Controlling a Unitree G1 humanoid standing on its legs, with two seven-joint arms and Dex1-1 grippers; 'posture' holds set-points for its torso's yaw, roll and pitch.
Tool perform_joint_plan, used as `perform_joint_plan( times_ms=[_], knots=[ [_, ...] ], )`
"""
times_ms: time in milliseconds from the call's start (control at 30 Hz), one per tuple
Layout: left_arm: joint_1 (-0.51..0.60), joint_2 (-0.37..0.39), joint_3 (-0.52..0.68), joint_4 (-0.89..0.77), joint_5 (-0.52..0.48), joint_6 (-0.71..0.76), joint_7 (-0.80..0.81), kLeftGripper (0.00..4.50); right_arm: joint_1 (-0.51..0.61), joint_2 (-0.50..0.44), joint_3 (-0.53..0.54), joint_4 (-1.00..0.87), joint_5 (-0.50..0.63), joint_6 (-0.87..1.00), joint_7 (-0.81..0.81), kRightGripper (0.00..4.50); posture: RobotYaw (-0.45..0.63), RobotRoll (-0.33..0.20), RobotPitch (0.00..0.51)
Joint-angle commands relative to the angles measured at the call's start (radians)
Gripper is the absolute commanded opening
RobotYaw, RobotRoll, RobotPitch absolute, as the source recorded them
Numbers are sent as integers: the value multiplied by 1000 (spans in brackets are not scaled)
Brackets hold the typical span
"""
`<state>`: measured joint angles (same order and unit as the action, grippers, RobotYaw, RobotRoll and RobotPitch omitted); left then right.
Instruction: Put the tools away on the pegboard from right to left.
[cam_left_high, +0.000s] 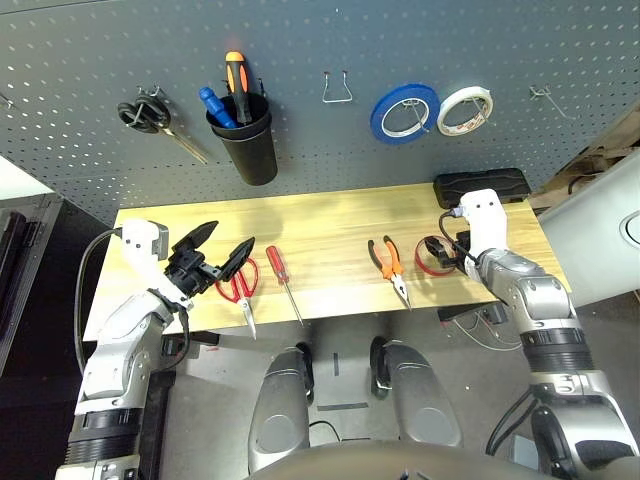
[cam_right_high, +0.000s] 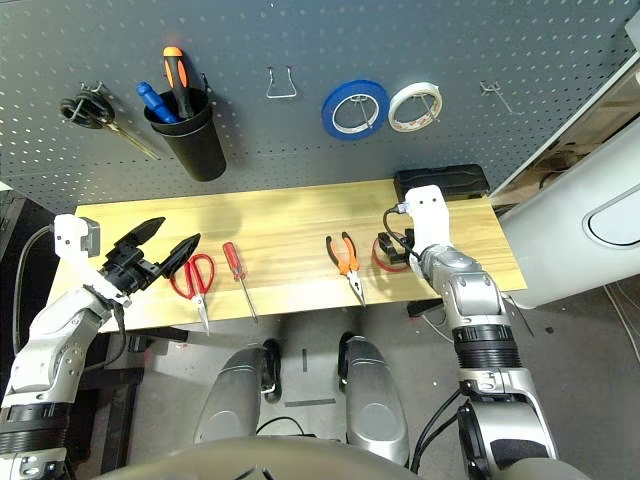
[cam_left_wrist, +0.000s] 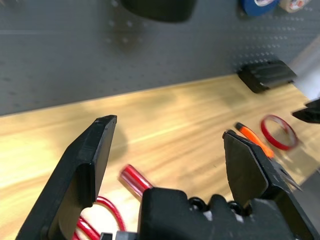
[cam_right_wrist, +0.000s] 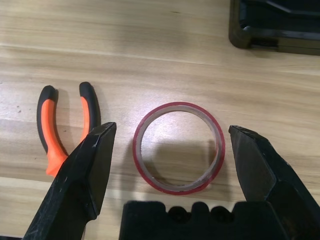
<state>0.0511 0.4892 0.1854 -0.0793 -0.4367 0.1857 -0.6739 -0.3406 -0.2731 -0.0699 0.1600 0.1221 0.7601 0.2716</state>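
Wooden table (cam_left_high: 330, 215) before the grey pegboard (cam_left_high: 330, 40). Left gripper (cam_left_high: 222, 250), fingers spread, above the red-handled scissors (cam_left_high: 240, 285); then screwdriver (cam_left_high: 283, 278), pliers (cam_left_high: 389, 264), and red tape ring (cam_right_wrist: 178, 147) between the spread fingers of the right gripper (cam_right_wrist: 172, 150).

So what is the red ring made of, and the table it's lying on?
The red tape ring looks like thin, slightly glossy plastic tape wound in a hoop; you can see the table through its middle. The table looks like pale wood with a smooth matte finish, going by its grain lines, though it could be a wood-look laminate.
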Motion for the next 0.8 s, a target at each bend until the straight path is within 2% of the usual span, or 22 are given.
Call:
perform_joint_plan(
  times_ms=[33, 267, 567, 800],
  knots=[
    [29, 18, -26, -28, -23, 50, -56, 4467, -12, -7, 14, 37, 11, 84, 16, 4500, -69, 0, 191],
    [59, 60, -41, -48, -34, 113, -135, 4467, -53, -18, 47, 98, 4, 187, 42, 4500, -57, 0, 191],
    [71, 109, -57, -61, -43, 160, -218, 4467, -129, -12, 77, 254, -18, 137, 47, 4500, -44, 0, 210],
    [92, 177, -60, -84, -51, 184, -299, 4467, -197, -9, 97, 416, -40, 62, 61, 4500, -28, 0, 241]
  ],
)
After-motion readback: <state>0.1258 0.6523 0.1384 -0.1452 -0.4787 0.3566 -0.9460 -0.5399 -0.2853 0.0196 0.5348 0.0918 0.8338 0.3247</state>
